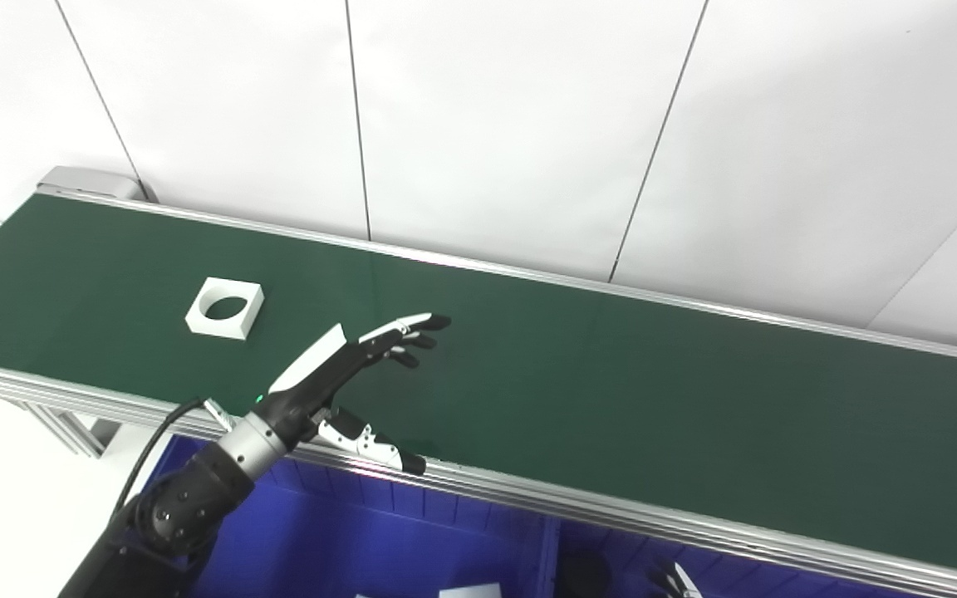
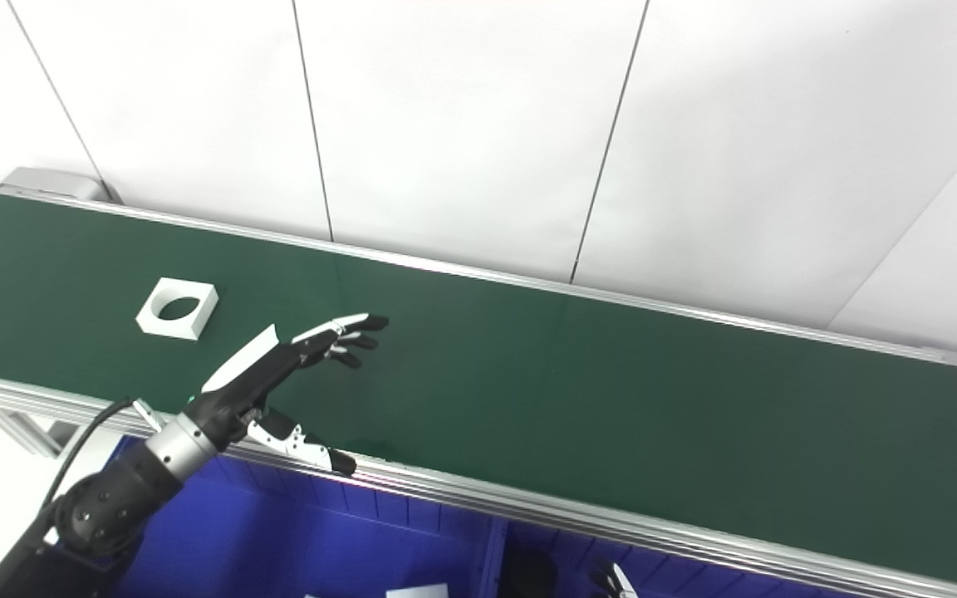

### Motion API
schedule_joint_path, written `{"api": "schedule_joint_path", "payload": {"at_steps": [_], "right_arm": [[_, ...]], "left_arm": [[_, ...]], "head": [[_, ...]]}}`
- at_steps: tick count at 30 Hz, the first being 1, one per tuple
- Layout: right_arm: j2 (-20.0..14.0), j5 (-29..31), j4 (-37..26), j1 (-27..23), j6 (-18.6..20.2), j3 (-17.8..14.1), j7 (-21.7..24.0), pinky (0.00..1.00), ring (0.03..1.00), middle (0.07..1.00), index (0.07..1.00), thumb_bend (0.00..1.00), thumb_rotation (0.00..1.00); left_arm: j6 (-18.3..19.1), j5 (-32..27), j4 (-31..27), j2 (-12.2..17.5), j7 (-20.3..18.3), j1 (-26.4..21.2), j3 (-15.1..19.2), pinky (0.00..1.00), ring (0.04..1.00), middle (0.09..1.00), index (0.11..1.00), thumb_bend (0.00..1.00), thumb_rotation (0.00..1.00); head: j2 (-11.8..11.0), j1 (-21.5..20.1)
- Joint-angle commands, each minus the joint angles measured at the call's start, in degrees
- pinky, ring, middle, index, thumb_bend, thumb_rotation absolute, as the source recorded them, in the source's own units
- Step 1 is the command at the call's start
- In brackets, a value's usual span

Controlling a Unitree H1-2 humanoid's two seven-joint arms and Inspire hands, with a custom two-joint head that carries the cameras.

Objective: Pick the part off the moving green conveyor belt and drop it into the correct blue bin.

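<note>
A white square part with a round hole [image 1: 225, 308] lies flat on the green conveyor belt [image 1: 611, 390], toward its left end. My left hand [image 1: 345, 370] hovers over the belt's near half, to the right of the part and apart from it. Its fingers [image 1: 408, 332] are stretched out and its thumb [image 1: 370, 446] is spread over the near rail, so it is open and holds nothing. Only a small black and white piece of my right hand [image 1: 676, 580] shows at the bottom edge below the belt; its state is hidden.
Blue bins [image 1: 379, 540] sit below the belt's near aluminium rail [image 1: 611, 511], split by a divider [image 1: 549, 556]. White pieces [image 1: 470, 591] lie in the left bin at the bottom edge. A white panelled wall stands behind the belt.
</note>
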Motion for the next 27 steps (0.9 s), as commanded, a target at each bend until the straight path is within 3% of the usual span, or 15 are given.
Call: {"api": "schedule_joint_path", "payload": {"at_steps": [1,5,10,17,24,27], "right_arm": [[-0.37,1.25,-0.83,-0.17,-3.69,-0.54,-0.50,0.74,0.835,0.885,0.947,0.90,0.29],[-0.76,1.90,-0.33,-0.28,-4.78,-0.67,-0.40,0.76,0.850,0.893,0.947,0.90,0.29],[-1.00,2.86,0.90,-0.75,-7.34,-0.84,-0.67,0.79,0.864,0.893,0.942,0.90,0.28],[-1.36,3.45,1.20,-1.04,-7.97,-0.65,-1.56,0.76,0.834,0.870,0.932,0.90,0.31],[-1.71,4.16,0.63,-0.92,-8.01,-0.02,-2.74,0.75,0.825,0.863,0.929,0.91,0.32],[-2.20,4.43,0.75,-1.12,-8.01,0.96,-4.35,0.71,0.802,0.848,0.920,0.92,0.33]], "left_arm": [[1.01,0.38,-1.75,1.46,-0.05,-2.67,1.03,0.80,0.884,0.919,0.918,0.85,0.21],[3.66,1.00,-2.58,2.35,-0.39,-4.23,1.69,0.86,0.919,0.947,0.938,0.84,0.19],[4.29,3.59,-2.12,4.08,-0.15,-6.43,2.34,0.82,0.909,0.952,0.952,0.84,0.24],[9.55,6.62,-3.52,5.33,-0.01,-7.70,3.96,0.88,0.945,0.976,0.965,0.84,0.25],[10.46,7.88,-2.81,7.73,-0.26,-9.19,4.70,0.86,0.936,0.972,0.967,0.83,0.27],[13.02,9.01,-2.54,8.88,-0.90,-9.80,4.51,0.86,0.950,0.982,0.973,0.84,0.25]], "head": [[0.00,0.59],[0.01,0.95],[0.17,1.58],[0.42,2.17],[0.90,2.07],[1.03,2.17]]}}
